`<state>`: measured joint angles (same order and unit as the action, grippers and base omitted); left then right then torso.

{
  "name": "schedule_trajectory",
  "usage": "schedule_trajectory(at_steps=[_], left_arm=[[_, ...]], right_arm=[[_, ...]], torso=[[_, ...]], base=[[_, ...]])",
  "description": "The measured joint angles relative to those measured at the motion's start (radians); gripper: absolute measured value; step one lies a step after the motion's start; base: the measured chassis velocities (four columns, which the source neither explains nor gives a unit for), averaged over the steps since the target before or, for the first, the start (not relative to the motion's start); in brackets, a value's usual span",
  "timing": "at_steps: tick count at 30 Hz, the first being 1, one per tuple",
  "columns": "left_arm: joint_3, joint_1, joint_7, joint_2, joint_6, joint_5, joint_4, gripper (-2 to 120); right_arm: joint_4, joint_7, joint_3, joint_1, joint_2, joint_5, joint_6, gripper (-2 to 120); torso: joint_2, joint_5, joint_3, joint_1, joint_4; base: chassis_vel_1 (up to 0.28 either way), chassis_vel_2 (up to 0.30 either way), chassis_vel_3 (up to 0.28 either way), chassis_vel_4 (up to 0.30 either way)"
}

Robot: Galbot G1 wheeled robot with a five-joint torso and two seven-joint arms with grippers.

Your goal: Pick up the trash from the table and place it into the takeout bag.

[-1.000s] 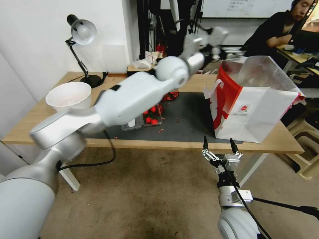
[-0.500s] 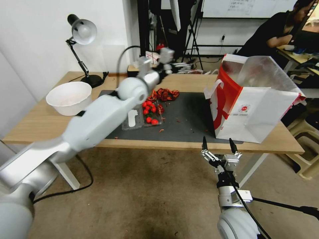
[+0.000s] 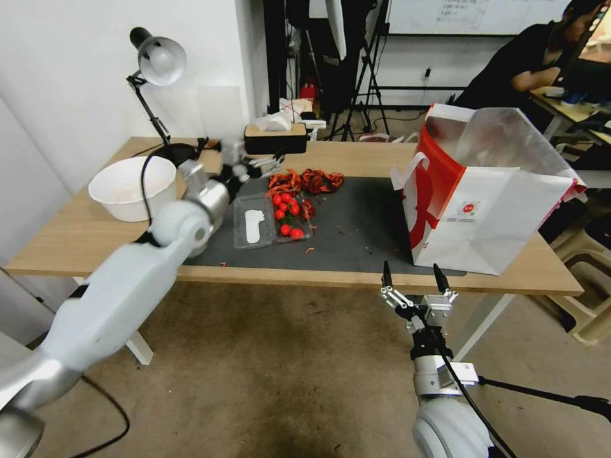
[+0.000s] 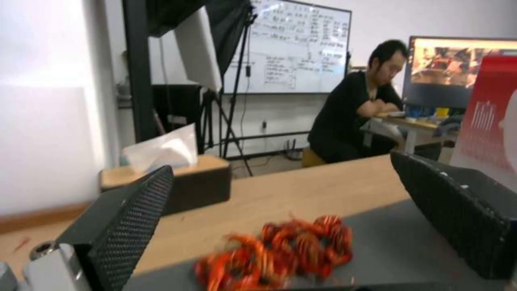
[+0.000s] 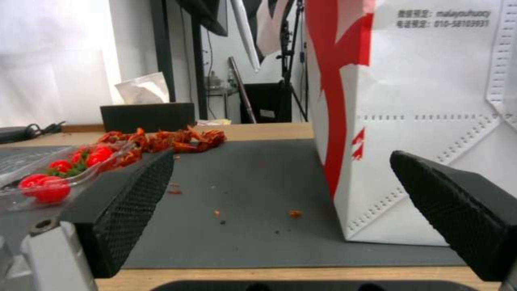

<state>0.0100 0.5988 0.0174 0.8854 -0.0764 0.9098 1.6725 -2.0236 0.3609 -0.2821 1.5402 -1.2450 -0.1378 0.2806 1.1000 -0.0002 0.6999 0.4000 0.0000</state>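
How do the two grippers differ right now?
The left gripper reaches over the table, close to the red scraps; the right gripper hovers just in front of the table's front edge, near the takeout bag. The left points across the table, the right points forward. Both are open and hold nothing.

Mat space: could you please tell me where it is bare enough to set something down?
The grey mat is bare, bar crumbs, between the clear tomato tray and the takeout bag. Its left side is crowded: tray, red shells, and the left hand open above.
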Motion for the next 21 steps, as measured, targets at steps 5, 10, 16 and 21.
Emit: schedule_trajectory(at_steps=[5,10,16,21], left_arm=[[0.071,0.088,-0.010,-0.012,0.006,-0.017,0.053,100],[0.152,0.195,-0.023,-0.016,0.040,-0.056,0.098,100],[0.266,0.316,-0.028,0.001,0.057,-0.109,0.154,100],[0.361,0.459,-0.036,0.061,0.076,-0.210,0.231,100]], right_arm=[[0.002,0.000,0.011,-0.003,-0.003,0.004,-0.003,100],[0.004,0.001,0.017,-0.003,-0.006,0.009,-0.003,100],[0.007,0.002,0.021,-0.001,-0.010,0.013,-0.002,100],[0.007,0.003,0.022,0.006,-0.012,0.017,0.002,100]], torso=[[0.000,0.0002,0.000,0.000,0.0000],[0.000,0.0000,0.000,0.000,0.0000],[0.000,0.0001,0.000,0.000,0.0001],[0.000,0.0002,0.000,0.000,0.0002]], base=[[0.000,0.000,0.000,0.000],[0.000,0.000,0.000,0.000],[0.000,0.000,0.000,0.000],[0.000,0.000,0.000,0.000]])
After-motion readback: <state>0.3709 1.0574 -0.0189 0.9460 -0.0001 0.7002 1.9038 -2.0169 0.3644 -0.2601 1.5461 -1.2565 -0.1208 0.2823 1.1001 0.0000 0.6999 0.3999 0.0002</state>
